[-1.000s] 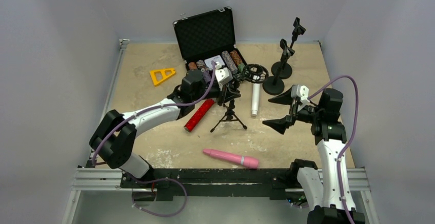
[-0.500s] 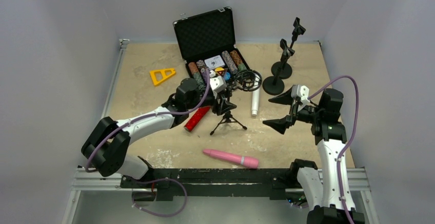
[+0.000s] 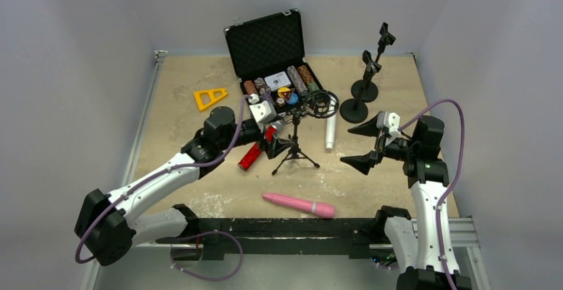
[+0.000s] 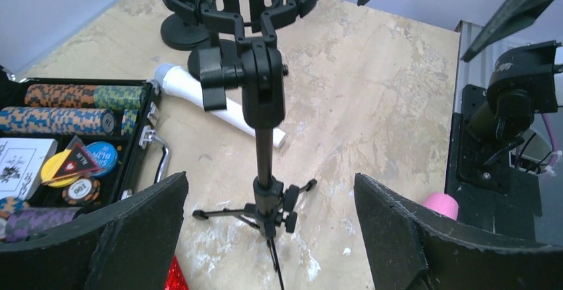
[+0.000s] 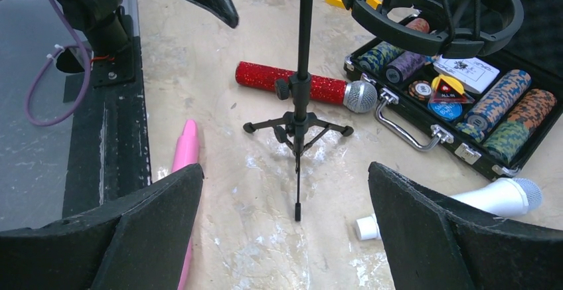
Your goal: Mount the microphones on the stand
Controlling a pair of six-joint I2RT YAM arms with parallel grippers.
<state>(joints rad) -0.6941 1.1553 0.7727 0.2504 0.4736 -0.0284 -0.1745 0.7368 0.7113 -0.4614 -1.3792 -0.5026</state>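
Left end effector (image 4: 269, 190) is wide open. Its fingers are just left of the tripod stand (image 3: 295, 150) at frame centre of the top view, without touching it. Right end effector (image 3: 346, 146) is also wide open, holds nothing, and hovers centre-right, well apart from the stand.

The stand is upright on the counter (image 3: 186, 77), and its shock-mount ring (image 3: 322, 103) sticks out to the right, near the open case of poker chips (image 3: 265, 38) at upper centre.

All three mics lie flat on the counter:
- Red mic (image 3: 255, 152): just left of the tripod, under the left end effector, silver head just beside the case handle.
- White mic (image 3: 330, 131): just right of the tripod, between it and the two round-base stands (image 3: 355, 107).
- Pink mic (image 3: 299, 204): lower centre, near the front rail, apart from the rest.

Yellow triangle (image 3: 210, 97) sits upper left.
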